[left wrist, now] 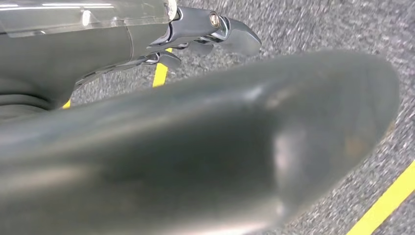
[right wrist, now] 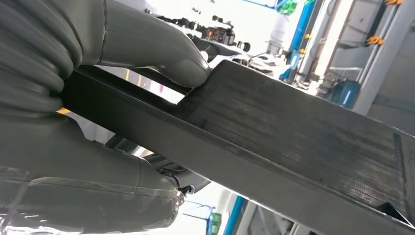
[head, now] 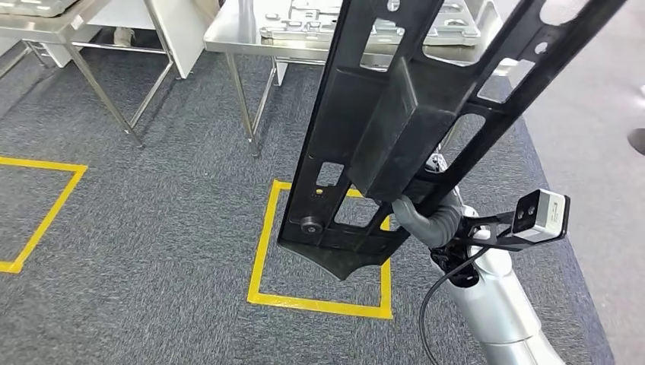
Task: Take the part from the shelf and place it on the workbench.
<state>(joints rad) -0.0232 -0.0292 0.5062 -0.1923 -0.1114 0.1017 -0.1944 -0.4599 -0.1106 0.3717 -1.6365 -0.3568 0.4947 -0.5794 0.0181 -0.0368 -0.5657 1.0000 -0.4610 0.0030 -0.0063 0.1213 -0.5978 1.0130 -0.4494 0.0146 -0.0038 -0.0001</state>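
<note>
At far left a steel table stood on the grey carpet, with a yellow tape outline on the floor nearer and to the left; the left robot hand hung above the carpet with its dark fingers curled in on nothing. Farther right, a steel tabletop carried grey metal pieces at the far side, and a yellow tape square lay on the carpet in front of it. The long black part stood tilted over that square, leaning to the right, and the right robot hand gripped it near its lower end, thumb pressed on its flat face.
</note>
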